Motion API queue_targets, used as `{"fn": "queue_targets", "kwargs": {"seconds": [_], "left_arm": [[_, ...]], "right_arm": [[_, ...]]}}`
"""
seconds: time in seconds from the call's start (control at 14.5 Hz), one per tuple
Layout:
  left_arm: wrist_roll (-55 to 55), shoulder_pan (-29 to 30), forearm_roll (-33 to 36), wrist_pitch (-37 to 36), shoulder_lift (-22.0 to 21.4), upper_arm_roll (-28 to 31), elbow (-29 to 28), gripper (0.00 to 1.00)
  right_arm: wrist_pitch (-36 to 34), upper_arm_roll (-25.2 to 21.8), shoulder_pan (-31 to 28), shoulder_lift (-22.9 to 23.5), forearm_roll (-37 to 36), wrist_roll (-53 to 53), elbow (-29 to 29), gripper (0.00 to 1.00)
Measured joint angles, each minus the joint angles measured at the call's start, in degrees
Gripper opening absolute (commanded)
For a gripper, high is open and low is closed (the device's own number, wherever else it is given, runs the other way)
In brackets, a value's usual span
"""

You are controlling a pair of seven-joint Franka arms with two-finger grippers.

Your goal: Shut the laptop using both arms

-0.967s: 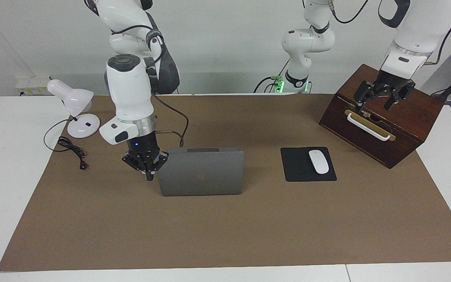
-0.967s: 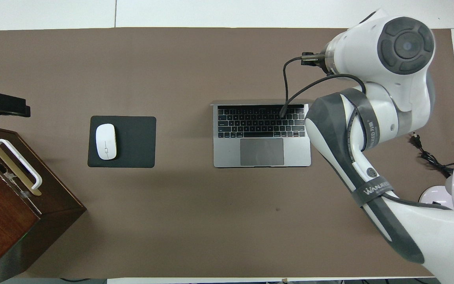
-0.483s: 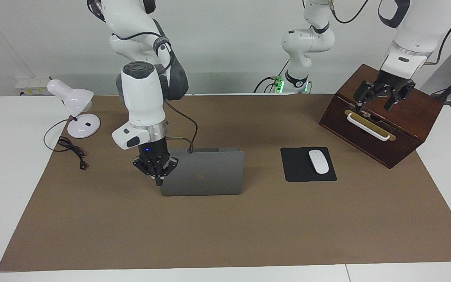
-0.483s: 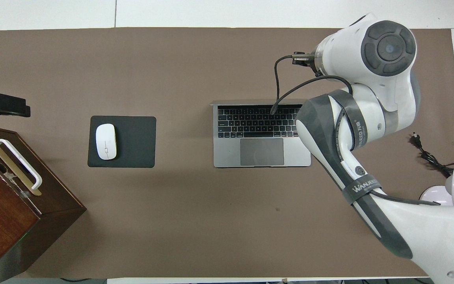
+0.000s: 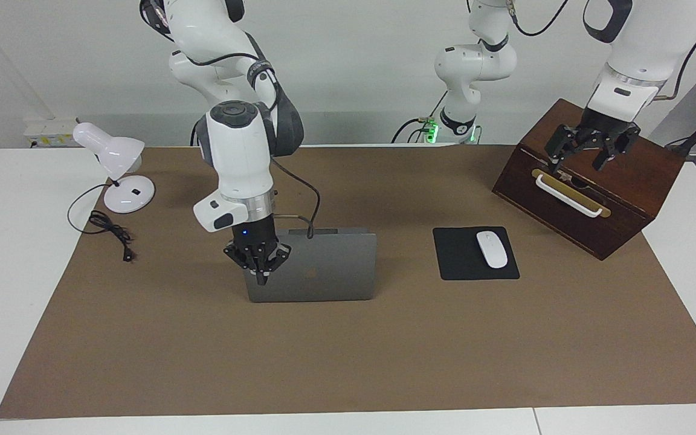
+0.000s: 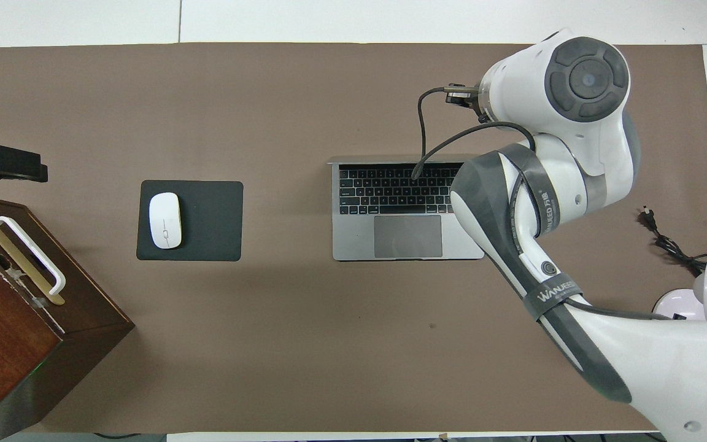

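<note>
The silver-grey laptop (image 5: 324, 266) stands open in the middle of the brown mat, its lid upright and its logo face turned away from the robots. Its keyboard (image 6: 407, 196) shows in the overhead view. My right gripper (image 5: 261, 277) hangs low, fingertips shut together with nothing between them. It is at the lid's outer face, near the edge toward the right arm's end. Whether it touches the lid I cannot tell. The right arm's wrist (image 6: 580, 80) hides most of that gripper from above. My left gripper (image 5: 583, 158) waits open over the wooden box.
A dark wooden box (image 5: 626, 181) with a white handle (image 5: 565, 194) sits at the left arm's end. A black mouse pad (image 5: 463, 260) with a white mouse (image 5: 492, 249) lies between box and laptop. A white lamp (image 5: 112, 160) and its cable (image 5: 109, 232) sit at the right arm's end.
My right gripper has slid from beside the lid's edge to over its outer face, toward the laptop's middle. The lid stands as before. The left arm has not moved.
</note>
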Motion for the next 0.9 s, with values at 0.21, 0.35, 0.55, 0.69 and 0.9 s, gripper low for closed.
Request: {"fn": "queue_targets", "kwargs": {"seconds": [0.21,0.35,0.55,0.69,0.9], "left_arm": [[0.01,0.00,0.00,0.53,-0.02,-0.02,-0.53,0.00],[0.05,-0.01,0.00,0.96,-0.02,-0.06,-0.82,0.00],[0.06,-0.01,0.00,2.43,-0.05,-0.07,-0.85,0.00],[0.10,-0.01,0.00,3.08,-0.06,-0.08,-0.85,0.00],[0.47,-0.23,-0.05,3.25,-0.06,-0.23,-0.92,0.00]], "right_arm": [[0.02,-0.02,0.03,0.61,0.00,0.33,0.01,0.00],[0.02,-0.10,-0.05,0.78,0.00,0.34,0.00,0.00],[0.02,-0.27,-0.23,1.18,0.00,0.34,-0.01,0.00],[0.02,-0.30,-0.22,1.25,0.00,0.35,-0.01,0.00],[0.02,-0.37,-0.24,1.26,0.00,0.35,-0.06,0.00]]}}
